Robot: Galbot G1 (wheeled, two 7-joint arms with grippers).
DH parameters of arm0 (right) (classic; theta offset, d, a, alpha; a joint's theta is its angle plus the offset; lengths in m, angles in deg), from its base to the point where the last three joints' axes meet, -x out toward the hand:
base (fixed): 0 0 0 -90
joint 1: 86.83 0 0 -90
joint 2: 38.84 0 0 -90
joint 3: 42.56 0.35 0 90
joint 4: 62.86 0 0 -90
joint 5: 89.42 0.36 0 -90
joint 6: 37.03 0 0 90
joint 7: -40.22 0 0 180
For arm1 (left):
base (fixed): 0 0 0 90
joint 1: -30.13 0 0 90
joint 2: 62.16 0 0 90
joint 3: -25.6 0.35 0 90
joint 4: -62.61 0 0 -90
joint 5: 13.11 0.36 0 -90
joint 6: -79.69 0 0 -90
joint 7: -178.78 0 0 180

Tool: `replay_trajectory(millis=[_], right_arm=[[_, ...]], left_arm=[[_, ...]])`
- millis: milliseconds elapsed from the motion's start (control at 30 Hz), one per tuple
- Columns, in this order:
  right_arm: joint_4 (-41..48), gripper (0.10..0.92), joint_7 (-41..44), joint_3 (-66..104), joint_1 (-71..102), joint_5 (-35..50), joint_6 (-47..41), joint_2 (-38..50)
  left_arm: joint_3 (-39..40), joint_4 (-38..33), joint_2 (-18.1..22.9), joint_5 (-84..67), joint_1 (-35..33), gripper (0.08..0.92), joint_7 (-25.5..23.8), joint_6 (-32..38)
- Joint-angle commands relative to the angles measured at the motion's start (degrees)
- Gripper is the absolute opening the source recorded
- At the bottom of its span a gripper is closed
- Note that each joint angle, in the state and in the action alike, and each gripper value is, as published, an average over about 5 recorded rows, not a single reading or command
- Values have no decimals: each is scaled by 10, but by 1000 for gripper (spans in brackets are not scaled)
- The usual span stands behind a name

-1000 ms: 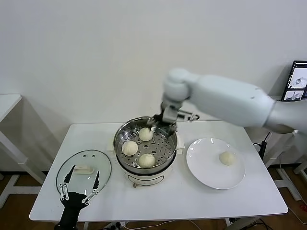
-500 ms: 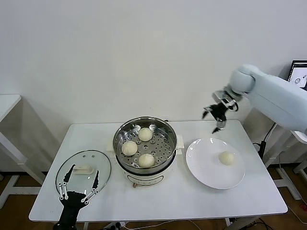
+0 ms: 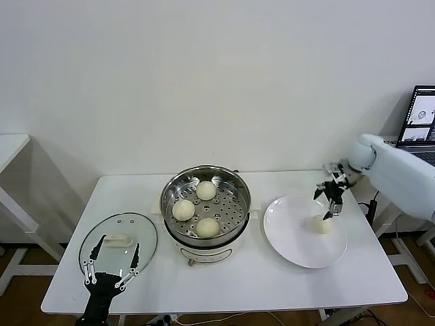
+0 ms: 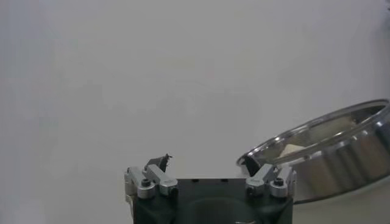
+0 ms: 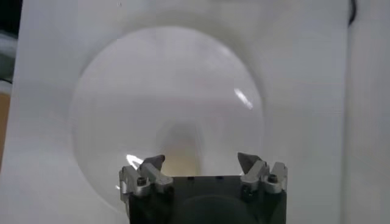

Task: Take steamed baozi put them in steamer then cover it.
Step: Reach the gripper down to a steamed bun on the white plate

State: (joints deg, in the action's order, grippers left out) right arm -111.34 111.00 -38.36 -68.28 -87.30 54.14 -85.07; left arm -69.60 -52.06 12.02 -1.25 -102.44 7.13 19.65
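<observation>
Because three buns (image 3: 197, 208) already sit on the perforated tray of the steamer (image 3: 205, 209) at the table's middle, your right gripper (image 3: 331, 202) hangs just above the last bun (image 3: 321, 224) on the white plate (image 3: 292, 244) to the right, its jaws spread wide enough to straddle it. The glass lid (image 3: 119, 241) lies flat at the near left, handle up, ready for lifting. Your left gripper (image 3: 111, 268) waits at its near edge, fingers apart, holding nothing.
</observation>
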Motion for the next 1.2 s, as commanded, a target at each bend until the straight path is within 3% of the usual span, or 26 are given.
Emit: replay_trajectory(millis=[33,667,967,1200], right_arm=[[42,823,-27,29,62,-37,-2,-10],[70,820,-39,31,68,-51,7,-43],[40,695,-23,17,41,-50,6,-30],[-26,679,40,-22,-58,-9,-2,-24]], left_arm=[[-1,-1,-1,0,-2,823,0,1],[-8,0,-2,-3,-3,823,0,6],[-8,0,-3,-4,-1,823,0,5],[-5,-2,-5,-4,3,823,1,3]])
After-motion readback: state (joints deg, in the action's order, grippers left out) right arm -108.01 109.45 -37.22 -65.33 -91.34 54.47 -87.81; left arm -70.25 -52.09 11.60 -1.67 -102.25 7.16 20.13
